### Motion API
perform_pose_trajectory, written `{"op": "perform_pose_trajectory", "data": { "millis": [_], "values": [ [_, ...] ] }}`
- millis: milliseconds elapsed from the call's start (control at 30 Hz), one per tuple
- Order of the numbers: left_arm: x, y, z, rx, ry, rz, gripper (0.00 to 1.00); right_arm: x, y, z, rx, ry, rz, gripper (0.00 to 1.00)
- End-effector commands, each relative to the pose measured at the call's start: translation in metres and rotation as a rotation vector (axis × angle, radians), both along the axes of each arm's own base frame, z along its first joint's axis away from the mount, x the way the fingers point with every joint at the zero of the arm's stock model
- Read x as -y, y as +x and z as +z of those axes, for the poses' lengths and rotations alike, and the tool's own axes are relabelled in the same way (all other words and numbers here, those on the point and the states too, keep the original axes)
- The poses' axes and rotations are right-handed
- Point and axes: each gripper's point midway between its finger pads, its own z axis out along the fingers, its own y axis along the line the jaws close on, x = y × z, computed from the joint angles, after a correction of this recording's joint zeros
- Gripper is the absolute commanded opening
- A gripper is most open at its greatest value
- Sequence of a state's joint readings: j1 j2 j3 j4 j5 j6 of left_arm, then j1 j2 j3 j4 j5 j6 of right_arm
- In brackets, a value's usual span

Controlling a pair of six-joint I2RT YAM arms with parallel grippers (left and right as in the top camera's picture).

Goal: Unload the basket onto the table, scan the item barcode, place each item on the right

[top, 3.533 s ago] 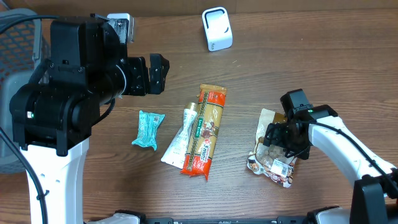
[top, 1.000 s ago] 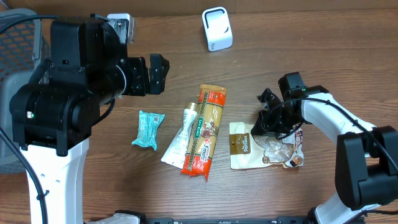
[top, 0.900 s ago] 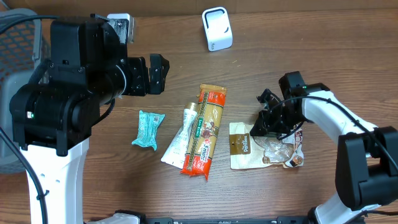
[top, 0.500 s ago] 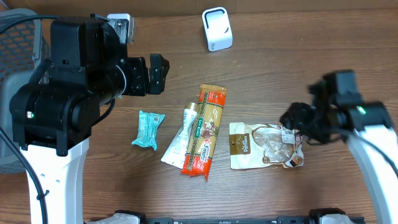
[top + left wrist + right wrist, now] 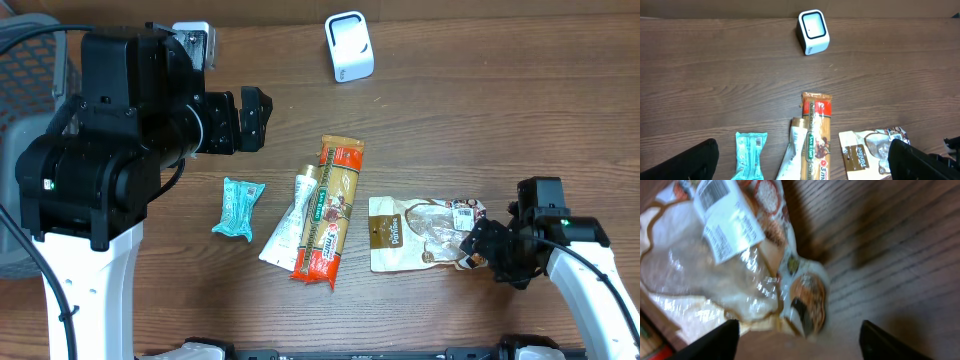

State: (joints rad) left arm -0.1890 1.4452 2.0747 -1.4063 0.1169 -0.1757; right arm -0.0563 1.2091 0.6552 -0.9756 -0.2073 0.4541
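Observation:
The item is a clear and brown snack pouch (image 5: 420, 232) lying flat on the table, its white barcode label (image 5: 463, 208) facing up. In the right wrist view the pouch (image 5: 715, 275) fills the upper left and the label (image 5: 722, 212) is sharp enough to make out. My right gripper (image 5: 477, 248) sits at the pouch's right end, open, with nothing between its fingers (image 5: 710, 342). The white scanner (image 5: 348, 46) stands at the back of the table. My left gripper (image 5: 254, 118) hangs open, high above the table's left half. From the left wrist view I see the scanner (image 5: 813, 32) and the pouch (image 5: 865, 152).
A long pasta pack (image 5: 331, 212), a white tube (image 5: 290, 222) and a teal packet (image 5: 238, 207) lie side by side left of the pouch. A mesh basket (image 5: 30, 70) shows at the far left edge.
My right gripper has opened and let go of the pouch, then drawn back to the right and toward the front edge. The pouch now lies flat. The left arm has not moved.

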Motion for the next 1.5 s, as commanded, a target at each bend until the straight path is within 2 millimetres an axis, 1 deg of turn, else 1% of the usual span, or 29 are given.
{"op": "perform_pose_trajectory", "data": {
  "millis": [0, 67, 200, 300, 367, 433, 500, 567, 667, 800, 867, 967, 1067, 1133, 1167, 1200, 1300, 1400, 1467],
  "values": [
    [0.002, 0.001, 0.002, 0.013, 0.009, -0.021, 0.99, -0.003, -0.001, -0.012, 0.000, 0.031, -0.020, 0.69],
    [0.002, 0.001, 0.002, 0.013, 0.009, -0.021, 1.00, -0.004, 0.001, -0.015, -0.001, 0.041, -0.018, 0.64],
    [0.002, 0.001, 0.002, 0.013, 0.009, -0.021, 1.00, -0.004, 0.001, -0.018, -0.012, 0.042, -0.019, 0.46],
    [0.002, 0.001, 0.002, 0.013, 0.009, -0.021, 1.00, -0.004, 0.001, -0.018, -0.012, 0.041, -0.019, 0.26],
    [0.002, 0.001, 0.002, 0.013, 0.009, -0.021, 1.00, -0.004, 0.001, -0.018, -0.011, 0.042, -0.019, 0.18],
    [0.002, 0.001, 0.002, 0.013, 0.009, -0.021, 1.00, -0.004, 0.002, -0.018, -0.009, 0.043, -0.019, 0.04],
    [0.002, 0.001, 0.002, 0.013, 0.009, -0.021, 1.00, -0.005, 0.008, -0.016, 0.012, 0.047, -0.016, 0.04],
    [0.002, 0.001, 0.002, 0.013, 0.009, -0.021, 1.00, -0.009, 0.020, -0.009, 0.073, 0.068, 0.033, 0.04],
    [0.002, 0.001, 0.002, 0.013, 0.009, -0.021, 1.00, -0.010, 0.049, 0.006, 0.199, 0.063, 0.098, 0.04],
    [0.002, 0.001, 0.002, 0.013, 0.009, -0.021, 1.00, -0.006, 0.095, 0.023, 0.432, -0.006, 0.240, 0.04],
    [0.002, 0.001, 0.002, 0.013, 0.009, -0.021, 1.00, -0.004, 0.111, 0.029, 0.513, -0.045, 0.304, 0.04],
    [0.002, 0.001, 0.002, 0.013, 0.009, -0.021, 1.00, 0.003, 0.129, 0.029, 0.568, -0.098, 0.313, 0.04],
    [0.002, 0.001, 0.002, 0.013, 0.009, -0.021, 0.99, 0.005, 0.143, 0.020, 0.585, -0.109, 0.309, 0.04],
    [0.002, 0.001, 0.002, 0.013, 0.009, -0.021, 1.00, 0.002, 0.147, 0.012, 0.579, -0.085, 0.311, 0.07],
    [0.002, 0.001, 0.002, 0.013, 0.009, -0.021, 0.99, 0.000, 0.147, 0.008, 0.572, -0.068, 0.309, 0.14],
    [0.002, 0.001, 0.002, 0.013, 0.009, -0.021, 1.00, -0.004, 0.146, 0.005, 0.563, -0.044, 0.306, 0.31],
    [0.002, 0.001, 0.002, 0.013, 0.009, -0.021, 0.99, -0.012, 0.144, 0.003, 0.537, 0.031, 0.251, 0.56],
    [0.002, 0.001, 0.002, 0.013, 0.009, -0.021, 1.00, -0.024, 0.140, 0.010, 0.523, 0.142, 0.211, 0.76],
    [0.002, 0.001, 0.002, 0.013, 0.009, -0.021, 0.99, -0.034, 0.135, 0.015, 0.498, 0.238, 0.186, 0.79]
  ]
}}
